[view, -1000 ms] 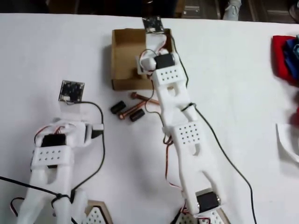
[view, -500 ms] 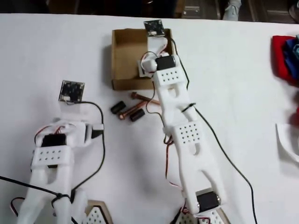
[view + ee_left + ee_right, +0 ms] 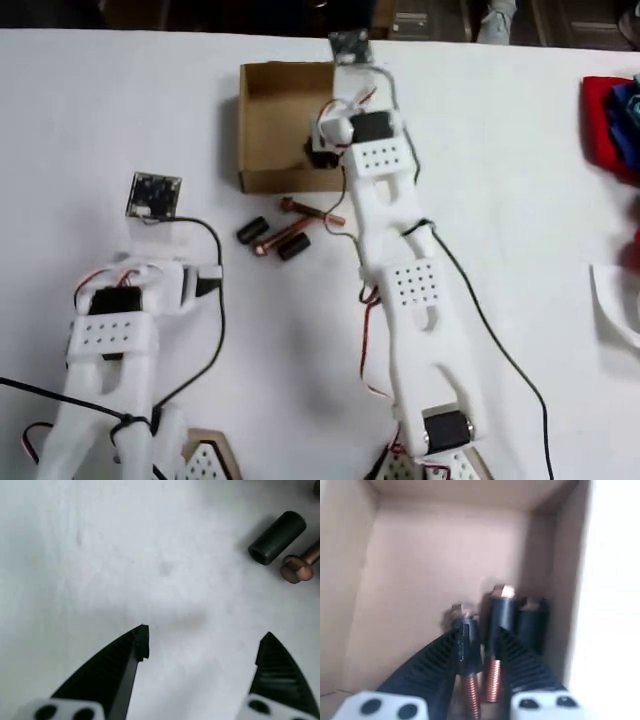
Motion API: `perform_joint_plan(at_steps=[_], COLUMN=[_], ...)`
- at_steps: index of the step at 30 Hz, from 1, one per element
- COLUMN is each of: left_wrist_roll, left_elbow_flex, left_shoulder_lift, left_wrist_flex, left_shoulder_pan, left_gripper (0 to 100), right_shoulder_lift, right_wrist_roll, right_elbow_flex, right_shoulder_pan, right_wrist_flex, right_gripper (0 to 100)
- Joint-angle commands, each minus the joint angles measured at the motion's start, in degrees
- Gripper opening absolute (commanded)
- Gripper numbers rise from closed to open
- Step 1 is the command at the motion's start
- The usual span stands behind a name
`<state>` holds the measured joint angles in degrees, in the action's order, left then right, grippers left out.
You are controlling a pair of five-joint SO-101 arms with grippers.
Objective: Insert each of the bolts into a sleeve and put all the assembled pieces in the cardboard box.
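The cardboard box (image 3: 272,120) sits at the table's far middle. My right gripper (image 3: 322,150) hangs inside it near its right wall. In the right wrist view the right gripper (image 3: 487,637) is open by a narrow gap, low over three assembled pieces (image 3: 500,612) lying side by side on the box floor (image 3: 420,580), copper threads toward the camera. In front of the box lie two black sleeves (image 3: 252,230) and two copper bolts (image 3: 312,211). My left gripper (image 3: 205,640) is wide open over bare table, a sleeve (image 3: 277,537) and a bolt head (image 3: 296,569) beyond its fingertips.
The left arm (image 3: 115,320) stands at the near left with a black cable (image 3: 218,310) looping beside it. Red cloth (image 3: 612,115) and a white object (image 3: 618,300) lie at the right edge. The table's far edge runs just behind the box.
My right arm has shifted to the right and a little farther back over the box, with its gripper still inside. The left arm and the loose parts have stayed put.
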<state>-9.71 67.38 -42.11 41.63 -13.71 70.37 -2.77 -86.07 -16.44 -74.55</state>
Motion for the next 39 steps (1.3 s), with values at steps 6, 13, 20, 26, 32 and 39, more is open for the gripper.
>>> perform_joint_plan(at_steps=[6,13,20,26,32,39], left_wrist_roll=[0.62,0.70,0.70,0.70,0.70,0.70], left_elbow_flex=[-0.13,-0.22,-0.22,-0.57,-0.57,-0.57], left_shoulder_lift=[-1.23,-1.32,-1.32,-1.32,-1.32,-1.41], left_wrist_flex=[-1.05,-1.05,-1.05,-1.05,-1.05,-1.05], left_shoulder_pan=[-0.26,-0.53,-0.79,-4.04,-4.04,-6.24], left_gripper=[35,35,35,35,35,35], right_shoulder_lift=[-10.68,-16.92,-40.31,-56.04,-56.13,-53.14], right_wrist_roll=[-0.09,-0.09,0.00,12.13,18.37,35.25], right_elbow_flex=[-2.64,-0.79,33.49,73.67,80.79,80.88], right_shoulder_pan=[4.44,3.91,-4.18,-12.09,-12.44,-13.58], right_wrist_flex=[-16.13,-27.03,-27.12,-18.24,-7.52,-2.68], right_gripper=[2.7,6.7,6.9,7.0,7.0,10.1])
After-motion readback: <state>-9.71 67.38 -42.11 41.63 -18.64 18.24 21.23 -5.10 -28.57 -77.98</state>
